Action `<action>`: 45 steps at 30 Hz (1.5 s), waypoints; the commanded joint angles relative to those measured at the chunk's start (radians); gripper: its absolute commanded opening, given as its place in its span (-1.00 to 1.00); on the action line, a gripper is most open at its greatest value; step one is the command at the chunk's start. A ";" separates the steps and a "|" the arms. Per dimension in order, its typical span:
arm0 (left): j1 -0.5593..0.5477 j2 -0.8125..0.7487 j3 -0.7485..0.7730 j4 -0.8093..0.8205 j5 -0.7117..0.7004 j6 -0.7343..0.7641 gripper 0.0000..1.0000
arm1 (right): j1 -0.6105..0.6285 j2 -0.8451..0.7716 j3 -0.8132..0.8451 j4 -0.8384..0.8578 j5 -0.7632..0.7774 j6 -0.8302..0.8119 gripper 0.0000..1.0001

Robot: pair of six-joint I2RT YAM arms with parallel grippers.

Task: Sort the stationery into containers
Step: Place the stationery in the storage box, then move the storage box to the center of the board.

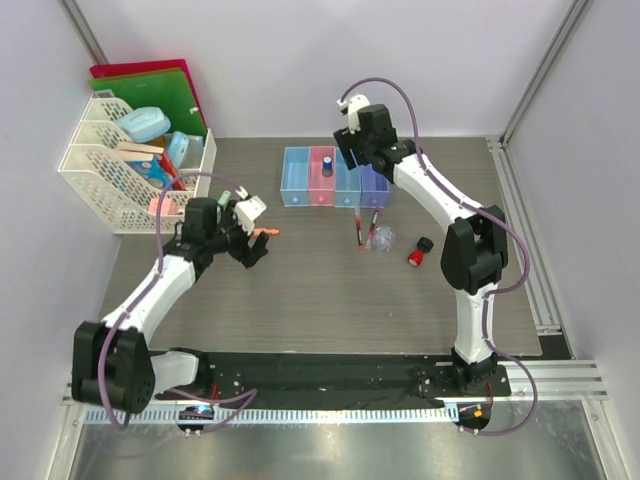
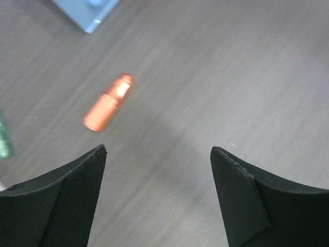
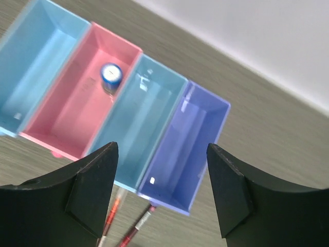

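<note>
The containers (image 1: 335, 178) are four joined bins at the back: light blue, pink, light blue, purple. A blue piece (image 3: 110, 74) lies in the pink bin (image 3: 67, 118). My right gripper (image 3: 162, 149) hangs open and empty above the purple bin (image 3: 205, 149). Two red-and-black pens (image 1: 365, 227) lie just in front of the bins, with a clear lump (image 1: 384, 240) and a red piece (image 1: 418, 252) to their right. The orange marker (image 2: 108, 103) lies on the table ahead of my open, empty left gripper (image 2: 158, 150). A green piece (image 2: 4, 136) shows at the left edge.
A white lattice rack (image 1: 120, 170) with boxes and red and green folders stands at the back left by the wall. A metal rail (image 1: 525, 240) runs along the table's right edge.
</note>
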 commanded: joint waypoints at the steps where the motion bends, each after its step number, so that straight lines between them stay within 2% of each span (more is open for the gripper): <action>1: 0.006 0.164 0.183 0.123 -0.115 -0.102 0.62 | -0.048 -0.043 -0.080 -0.003 0.021 0.068 0.49; 11: 0.004 0.569 0.591 0.162 -0.155 -0.262 0.55 | -0.068 0.023 -0.035 -0.023 0.044 0.098 0.48; 17: -0.028 0.709 0.737 0.128 -0.137 -0.278 0.52 | -0.071 0.063 -0.024 -0.039 -0.010 0.127 0.48; 32: -0.155 0.888 0.986 0.065 -0.181 -0.279 0.49 | -0.071 0.166 -0.004 -0.036 -0.039 0.138 0.43; 39: -0.206 0.970 1.000 0.045 -0.265 -0.223 0.47 | -0.071 0.160 -0.030 -0.019 -0.051 0.138 0.41; 45: -0.212 1.008 1.001 0.042 -0.281 -0.211 0.46 | -0.069 0.156 -0.045 -0.014 -0.062 0.143 0.41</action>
